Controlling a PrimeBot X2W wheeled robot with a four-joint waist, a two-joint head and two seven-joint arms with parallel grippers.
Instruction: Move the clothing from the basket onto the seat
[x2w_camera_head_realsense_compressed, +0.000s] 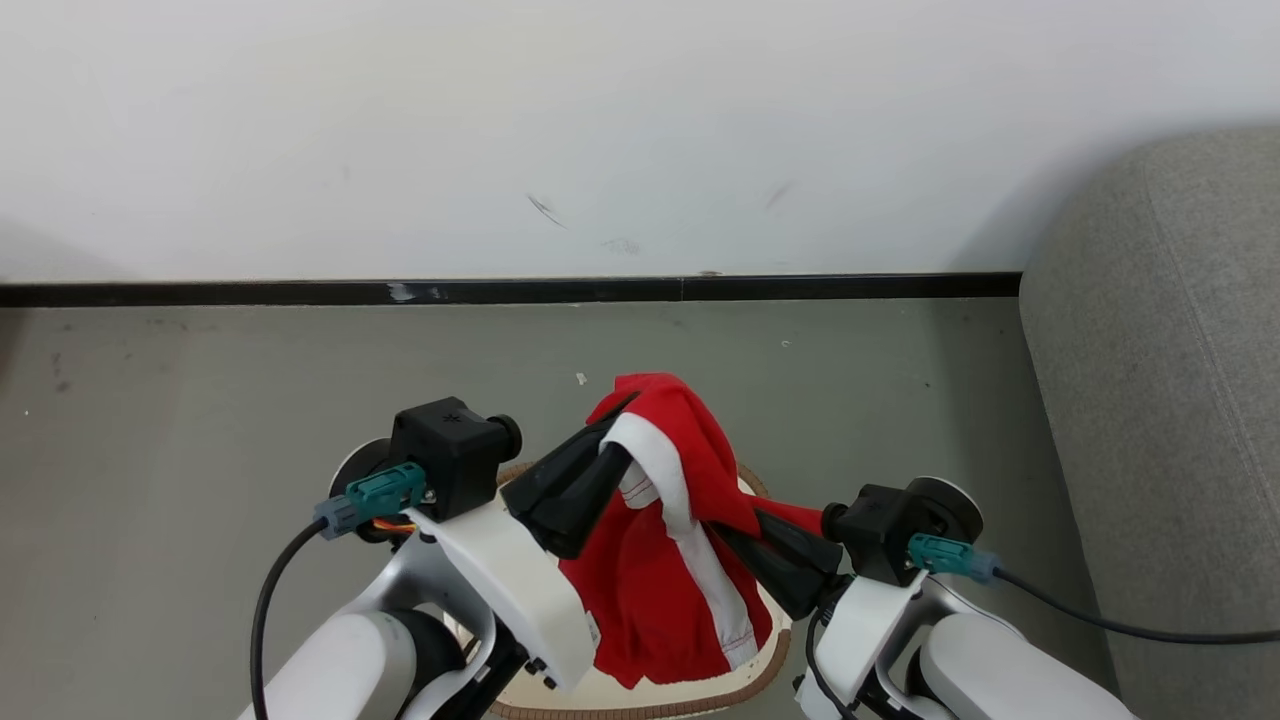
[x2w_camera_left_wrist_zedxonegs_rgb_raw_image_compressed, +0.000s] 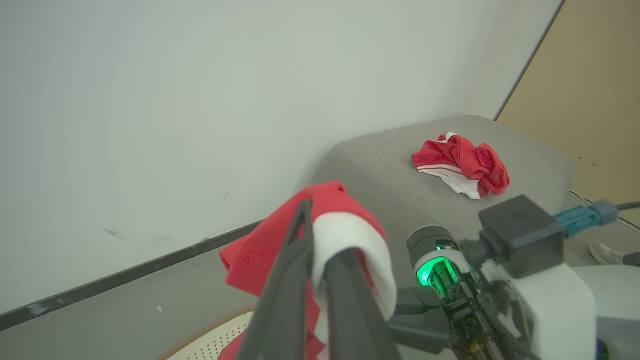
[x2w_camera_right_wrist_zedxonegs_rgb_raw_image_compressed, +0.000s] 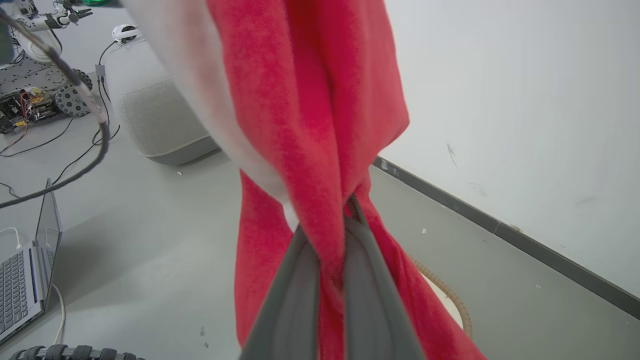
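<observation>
One piece of the clothing (x2w_camera_head_realsense_compressed: 660, 560), red with a white stripe, hangs above the basket (x2w_camera_head_realsense_compressed: 768, 668), held between both grippers. My left gripper (x2w_camera_head_realsense_compressed: 618, 437) is shut on its top fold, and the fabric drapes over the fingertips (x2w_camera_left_wrist_zedxonegs_rgb_raw_image_compressed: 300, 235). My right gripper (x2w_camera_head_realsense_compressed: 745, 530) is shut on the garment's side; in the right wrist view the red cloth (x2w_camera_right_wrist_zedxonegs_rgb_raw_image_compressed: 310, 110) is pinched between the fingers (x2w_camera_right_wrist_zedxonegs_rgb_raw_image_compressed: 292, 295). The seat (x2w_camera_head_realsense_compressed: 1160, 400) stands to the right. A second red and white garment (x2w_camera_left_wrist_zedxonegs_rgb_raw_image_compressed: 462, 165) lies crumpled on the seat (x2w_camera_left_wrist_zedxonegs_rgb_raw_image_compressed: 390, 170).
A white wall with a black skirting strip (x2w_camera_head_realsense_compressed: 500, 291) runs behind the grey floor. In the right wrist view, a laptop (x2w_camera_right_wrist_zedxonegs_rgb_raw_image_compressed: 20, 280), loose cables, a grey pouf (x2w_camera_right_wrist_zedxonegs_rgb_raw_image_compressed: 155, 120) and another wheeled machine (x2w_camera_right_wrist_zedxonegs_rgb_raw_image_compressed: 30, 75) are on the floor.
</observation>
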